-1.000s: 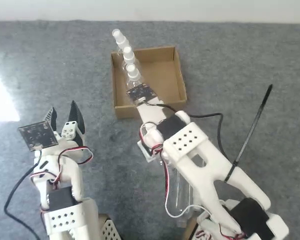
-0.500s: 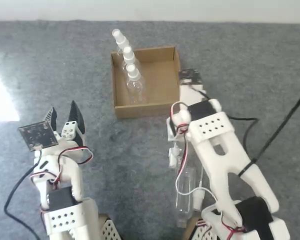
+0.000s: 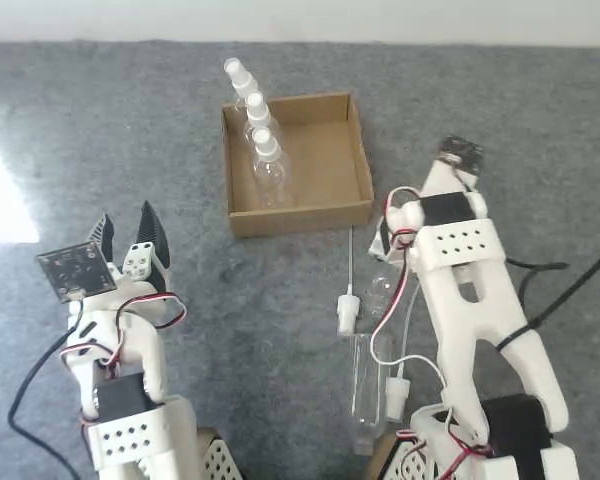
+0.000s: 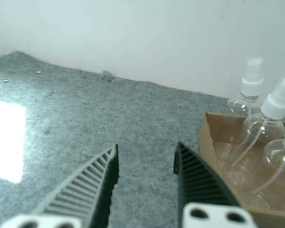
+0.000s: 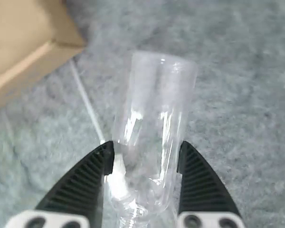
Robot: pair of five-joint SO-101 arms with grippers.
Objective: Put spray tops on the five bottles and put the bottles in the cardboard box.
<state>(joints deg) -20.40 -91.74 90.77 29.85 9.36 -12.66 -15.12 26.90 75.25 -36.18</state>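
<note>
— What is your right gripper doing?
— My right gripper [image 5: 146, 148] is around a clear bottle [image 5: 154, 104], over the tabletop [image 5: 237, 71]. One finger runs close along each side of it, toward the neck end. I can't tell whether they press on it.
— Where is that bottle?
— Just off the near right corner of the cardboard box [image 3: 364, 165]. A loose spray top [image 3: 347, 313] lies just beside it, its thin tube pointing toward the box wall.
— And your other side?
— My left gripper [image 4: 146, 148] is parted and holds nothing, well apart from the box.
— What about the rest?
— Three capped bottles [image 3: 271, 175] stand in a row along the box's left wall. A second bottle [image 3: 368, 390] lies nearer my base, with a second spray top [image 3: 397, 397] beside it.
</note>
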